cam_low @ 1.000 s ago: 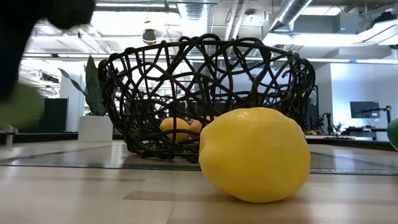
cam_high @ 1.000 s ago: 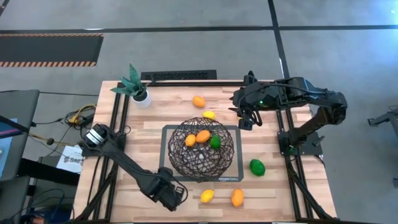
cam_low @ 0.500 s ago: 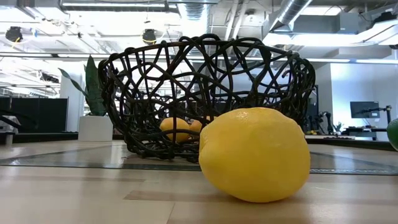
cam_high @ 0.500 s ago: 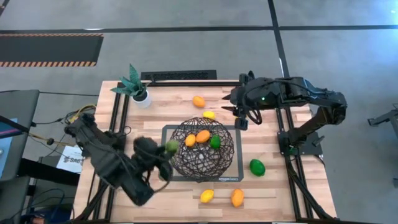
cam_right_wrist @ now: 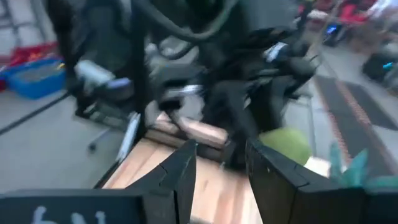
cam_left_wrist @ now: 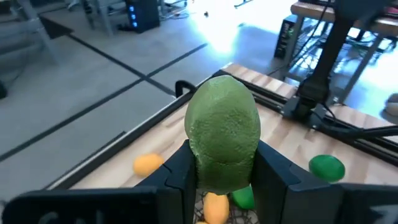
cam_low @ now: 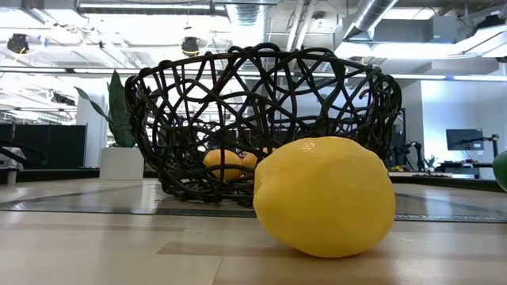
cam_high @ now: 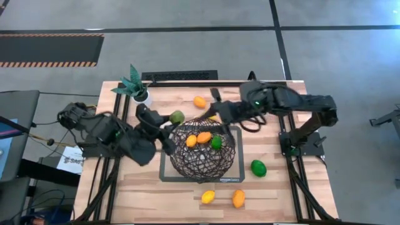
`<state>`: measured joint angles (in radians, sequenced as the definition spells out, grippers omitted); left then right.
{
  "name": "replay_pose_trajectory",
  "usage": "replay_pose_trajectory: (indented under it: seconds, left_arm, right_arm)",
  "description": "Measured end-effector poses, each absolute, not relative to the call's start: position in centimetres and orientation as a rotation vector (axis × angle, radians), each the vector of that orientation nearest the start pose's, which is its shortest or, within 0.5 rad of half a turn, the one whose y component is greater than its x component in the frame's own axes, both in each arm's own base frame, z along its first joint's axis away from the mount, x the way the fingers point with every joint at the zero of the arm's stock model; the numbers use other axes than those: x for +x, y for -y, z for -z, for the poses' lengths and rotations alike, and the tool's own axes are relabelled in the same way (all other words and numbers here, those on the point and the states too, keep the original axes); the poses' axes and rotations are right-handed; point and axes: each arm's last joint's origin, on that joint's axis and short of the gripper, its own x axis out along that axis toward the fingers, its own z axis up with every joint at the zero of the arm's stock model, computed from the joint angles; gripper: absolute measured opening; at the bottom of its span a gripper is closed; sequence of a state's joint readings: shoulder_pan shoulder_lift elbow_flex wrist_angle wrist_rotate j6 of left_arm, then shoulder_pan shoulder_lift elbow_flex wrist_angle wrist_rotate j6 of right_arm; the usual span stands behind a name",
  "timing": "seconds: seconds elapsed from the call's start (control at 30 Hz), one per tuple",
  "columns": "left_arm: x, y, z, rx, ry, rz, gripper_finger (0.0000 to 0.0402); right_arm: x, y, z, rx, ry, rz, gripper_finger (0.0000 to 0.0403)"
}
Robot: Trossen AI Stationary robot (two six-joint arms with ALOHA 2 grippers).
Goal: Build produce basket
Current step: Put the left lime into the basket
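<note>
A green fruit (cam_left_wrist: 222,138) is clamped tight in the left gripper (cam_high: 169,122) just beside the basket (cam_high: 204,149) rim, the right gripper (cam_high: 215,107) is spread empty nearby, so a collision or an early drop onto the table (cam_high: 275,181) could easily be caused.

I see grey floor (cam_high: 187,50) around my wooden table (cam_high: 275,194). A hazard-striped mat (cam_high: 50,50) lies at ten o'clock. Ceiling ducts (cam_low: 372,16) run overhead.
</note>
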<state>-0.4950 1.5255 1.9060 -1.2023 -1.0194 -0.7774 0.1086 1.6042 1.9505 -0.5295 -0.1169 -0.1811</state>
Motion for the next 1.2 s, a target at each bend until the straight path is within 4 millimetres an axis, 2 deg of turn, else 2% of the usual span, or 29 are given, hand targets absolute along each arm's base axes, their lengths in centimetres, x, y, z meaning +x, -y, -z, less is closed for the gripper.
replay_pose_trajectory:
  seconds: [0.17,0.3,0.67,0.73,0.93,1.13,1.2]
  left_arm:
    - [23.8,9.8,-46.3,-0.174,-0.388,-0.612,0.0085]
    - [23.2,9.7,-46.6,-0.183,-0.397,-0.582,0.0084]
    - [23.2,9.7,-46.5,-0.184,-0.418,-0.562,0.0084]
    - [23.2,9.7,-46.5,-0.186,-0.417,-0.561,0.0084]
    - [23.2,9.8,-46.3,-0.171,-0.434,-0.561,0.0082]
    - [23.2,9.8,-46.1,-0.194,-0.434,-0.572,0.0082]
    - [23.2,9.7,-46.1,-0.205,-0.426,-0.577,0.0082]
  right_arm:
    - [36.4,-2.8,-46.5,-0.139,-0.231,-0.145,0.0164]
    - [37.9,-2.3,-45.2,-0.151,-0.26,-0.061,0.0181]
    - [38.1,-2.3,-46.2,-0.174,-0.158,-0.026,0.0234]
    - [38.0,-2.3,-46.2,-0.168,-0.164,-0.026,0.0234]
    - [40.3,-2.5,-44.4,-0.156,-0.174,-0.043,0.0234]
    - [40.4,-2.5,-44.4,-0.161,-0.164,-0.055,0.0233]
    - [40.1,-2.5,-44.8,-0.161,-0.152,-0.052,0.0219]
